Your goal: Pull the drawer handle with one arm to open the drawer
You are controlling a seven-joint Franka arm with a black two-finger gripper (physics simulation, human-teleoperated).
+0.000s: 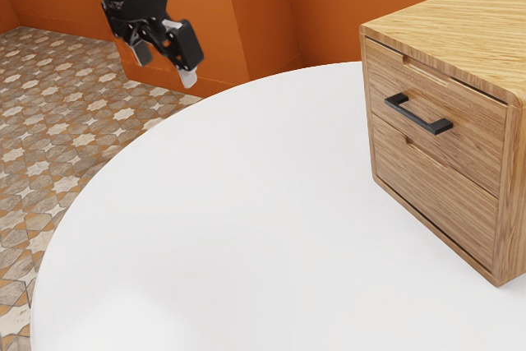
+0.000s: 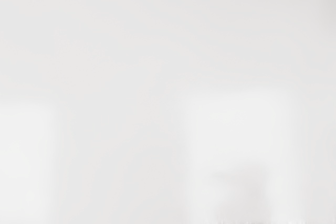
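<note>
Drawer (image 1: 472,133) is sitting shut with its front lying flush, so nothing's getting pulled yet. The white round tabletop (image 1: 246,228) is taking up most of the scene. The wooden cabinet (image 1: 460,14) is sitting on it at about 3 o'clock in the exterior view, facing the open tabletop, which I'm guessing is keeping the approach simple. The jaws are hanging up at 11 o'clock, well apart from the cabinet, spread open and gripping nothing, probably readying to straddle the bar. The black handle (image 1: 419,114) is sticking out from the upper drawer front, leaving room behind it for hooking.
</note>
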